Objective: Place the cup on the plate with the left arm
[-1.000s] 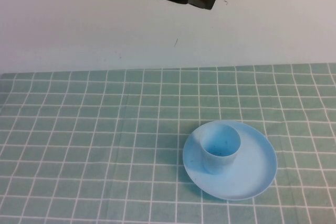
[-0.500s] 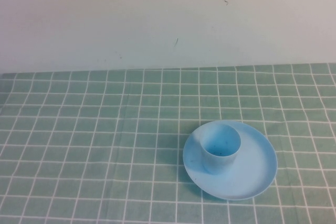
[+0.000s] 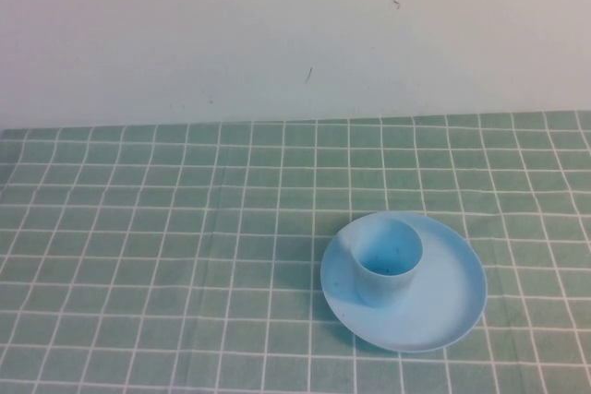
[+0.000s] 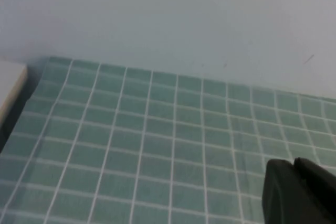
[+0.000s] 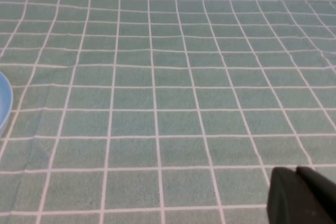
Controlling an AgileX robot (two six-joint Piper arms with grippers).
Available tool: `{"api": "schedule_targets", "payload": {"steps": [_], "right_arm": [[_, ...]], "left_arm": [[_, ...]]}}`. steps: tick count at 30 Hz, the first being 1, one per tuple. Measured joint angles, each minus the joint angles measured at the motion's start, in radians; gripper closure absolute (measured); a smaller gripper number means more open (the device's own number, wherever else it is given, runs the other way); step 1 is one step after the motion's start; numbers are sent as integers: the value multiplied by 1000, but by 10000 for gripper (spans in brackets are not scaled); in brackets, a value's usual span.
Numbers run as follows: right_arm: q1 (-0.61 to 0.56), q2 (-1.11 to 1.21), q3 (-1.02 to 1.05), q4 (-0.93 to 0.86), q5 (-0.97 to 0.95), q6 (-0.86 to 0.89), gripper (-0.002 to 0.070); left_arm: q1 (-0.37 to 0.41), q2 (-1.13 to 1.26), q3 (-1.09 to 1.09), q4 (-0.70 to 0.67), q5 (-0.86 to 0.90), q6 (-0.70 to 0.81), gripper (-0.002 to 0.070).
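The light blue cup [image 3: 387, 260] stands upright on the light blue plate [image 3: 448, 297], toward the plate's left side, at the front right of the green checked cloth. Neither arm shows in the high view. My left gripper [image 4: 294, 167] shows only in the left wrist view, fingers together and empty, above bare cloth; cup and plate are out of that view. My right gripper [image 5: 295, 174] shows only in the right wrist view, fingers together and empty, above the cloth. A sliver of the plate's rim [image 5: 3, 103] shows at that view's edge.
The green cloth with white grid lines [image 3: 166, 246] covers the table up to a pale wall [image 3: 277, 34] at the back. A white block [image 4: 9, 85] shows at the cloth's corner in the left wrist view.
The dark arm part seen at the top of the high view one second ago has left that view. The cup and plate have not moved.
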State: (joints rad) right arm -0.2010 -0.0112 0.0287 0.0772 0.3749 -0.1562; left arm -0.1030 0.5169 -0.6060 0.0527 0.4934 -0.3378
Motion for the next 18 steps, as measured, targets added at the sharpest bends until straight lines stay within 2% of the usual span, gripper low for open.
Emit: {"api": "schedule_targets", "payload": {"steps": [8,14,18], "right_arm": [[0,0,0,0,0,0,678],[0,0,0,0,0,0,678],[0,0,0,0,0,0,678]], "left_arm": [[74,-318,420,12,-219,-13,675],[95,-507,611,38,-235,-13,675],[95,-527,628,42,-198,-13,675]]}}
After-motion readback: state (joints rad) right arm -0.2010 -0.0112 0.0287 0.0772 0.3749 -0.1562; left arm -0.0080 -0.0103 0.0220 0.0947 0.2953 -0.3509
